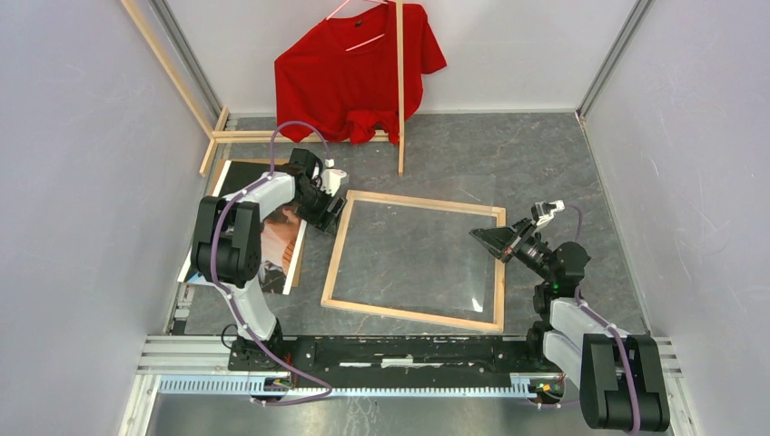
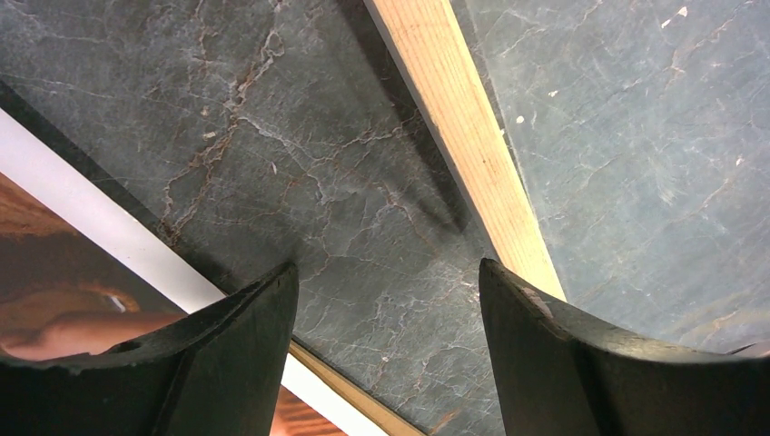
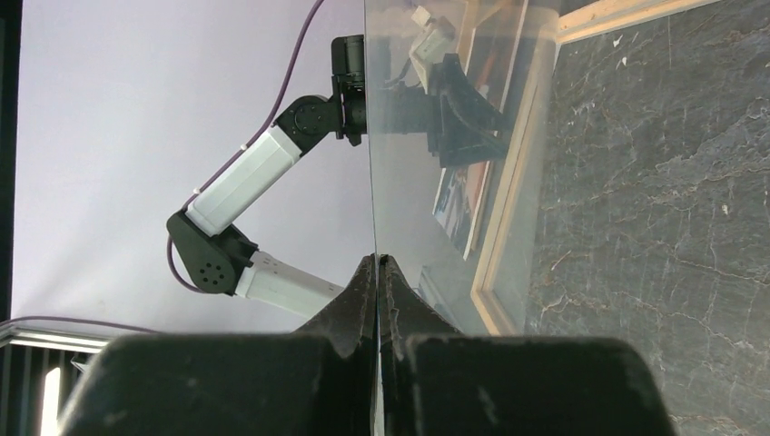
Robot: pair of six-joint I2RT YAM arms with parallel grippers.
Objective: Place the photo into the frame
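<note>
Your work surface is a dark grey, marble-veined tabletop [image 1: 545, 154]. The frame [image 1: 413, 315] lies flat on it near the middle, pale bare wood face up and slightly skewed, with the grey top showing through its opening. Just left of it, across a narrow strip of bare table, you'll find the photo [image 1: 281, 245] lying picture side up. A thin tan edge [image 2: 350, 402] peeks out beneath its white border. At the far left corner, the clothes rack's wooden base poles [image 1: 245, 136] rest on the tabletop.
</note>
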